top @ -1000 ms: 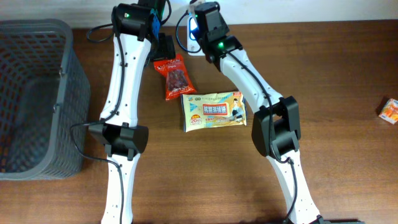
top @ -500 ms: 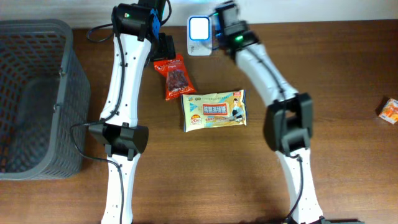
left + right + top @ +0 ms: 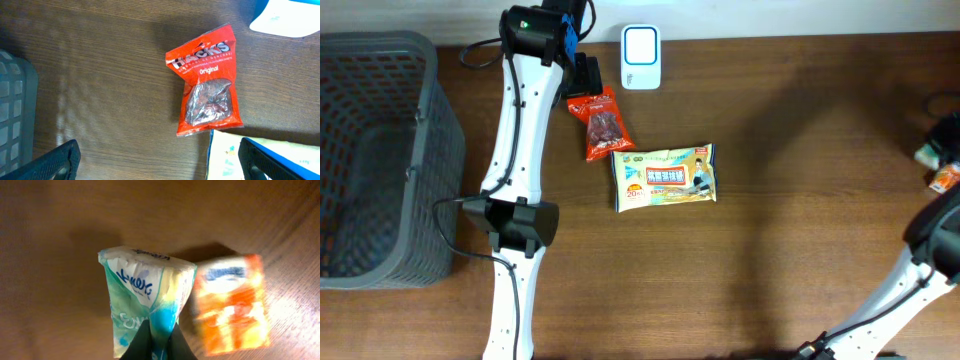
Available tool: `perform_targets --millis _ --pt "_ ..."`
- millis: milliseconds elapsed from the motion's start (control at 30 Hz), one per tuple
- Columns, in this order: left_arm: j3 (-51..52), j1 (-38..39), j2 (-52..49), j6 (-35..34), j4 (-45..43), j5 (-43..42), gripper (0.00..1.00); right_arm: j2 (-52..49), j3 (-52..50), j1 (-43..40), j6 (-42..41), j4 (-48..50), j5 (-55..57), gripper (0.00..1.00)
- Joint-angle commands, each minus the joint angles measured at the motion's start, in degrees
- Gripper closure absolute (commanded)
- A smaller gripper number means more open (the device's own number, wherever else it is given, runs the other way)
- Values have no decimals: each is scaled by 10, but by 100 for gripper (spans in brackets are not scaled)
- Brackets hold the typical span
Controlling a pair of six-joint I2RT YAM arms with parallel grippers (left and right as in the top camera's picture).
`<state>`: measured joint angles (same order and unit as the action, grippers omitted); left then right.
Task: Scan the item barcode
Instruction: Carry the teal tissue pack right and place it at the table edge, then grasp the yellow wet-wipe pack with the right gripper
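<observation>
While the right claw is pinched tight on a small tissue pack, the left claw stands wide open with nothing between its fingers. The tissue pack is white and green with blue letters. The right wrist view shows two dark fingers gripping its lower end, so that the pack rises up from them. Just beside the pack, on its right in this view, lies a small orange box, which is blurred; whether the two touch cannot be told. Seen from overhead, the pack and the box are at the far right edge of the bench. They are well apart from the scanner, a white device with a pale window that lies at the back edge of the bench. The right arm is blurred there and partly out of the picture.

The left claw hangs near a red snack pouch, which lies flat on the brown wood and has a clear window showing dark pieces. In the overhead view this pouch lies between the scanner and a flat pack of wipes, and its lower corner seems to meet the upper corner of the wipes. A grey mesh basket stands at the left end of the bench, well apart from all the packs.
</observation>
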<state>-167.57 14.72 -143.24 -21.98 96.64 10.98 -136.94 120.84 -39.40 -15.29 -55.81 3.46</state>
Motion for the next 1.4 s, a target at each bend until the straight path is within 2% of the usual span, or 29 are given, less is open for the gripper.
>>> perform_targets --millis 0,33,67,100,167,267,433,533,567,600,633,733,867,1067,1100,1167,1233,1267,1333,1367 --pt "-4 3 9 -3 1 4 1 11 -64 -28 -7 31 -45 95" --pt "-4 3 9 -3 1 4 1 11 -75 -34 -7 36 -43 85" --pt "-4 3 9 -3 1 4 1 11 -83 -39 -7 40 -37 59" --pt "-3 3 9 -3 1 4 1 11 -84 -45 -7 38 -32 46" --pt "-4 3 9 -3 1 4 1 17 -77 -53 -7 24 -30 38" --pt "-4 3 9 -3 1 4 1 46 -57 -52 -7 6 -30 34" --pt "-4 3 9 -3 1 4 1 153 -43 -14 -7 -1 -58 29" --pt "-4 3 9 -3 1 4 1 206 -43 34 -7 -6 -174 27" --pt "-4 3 9 -3 1 4 1 209 -43 56 -7 -6 -224 22" --pt "-4 3 9 -3 1 4 1 208 -44 78 -7 -11 -262 11" --pt "-4 3 9 -3 1 4 1 201 -45 107 -6 -23 -285 9" --pt "-4 3 9 -3 1 4 1 179 -68 203 42 -46 -285 7" --pt "-4 3 9 -3 1 4 1 134 -114 356 217 -33 -284 7" --pt "-4 3 9 -3 1 4 1 57 -123 513 395 10 -278 7" --pt "-3 3 9 -3 1 4 1 39 -123 542 421 17 -243 7" --pt "-4 3 9 -3 1 4 1 17 -123 579 427 11 -173 7" --pt "-4 3 9 -3 1 4 1 10 -124 603 497 -20 -152 7" --pt "-4 3 9 -3 1 4 1 8 -125 610 502 -24 -122 8" --pt "-4 3 9 -3 1 4 1 7 -132 616 480 -25 -58 8" --pt "-4 3 9 -3 1 4 1 7 -134 612 434 -25 -33 8"
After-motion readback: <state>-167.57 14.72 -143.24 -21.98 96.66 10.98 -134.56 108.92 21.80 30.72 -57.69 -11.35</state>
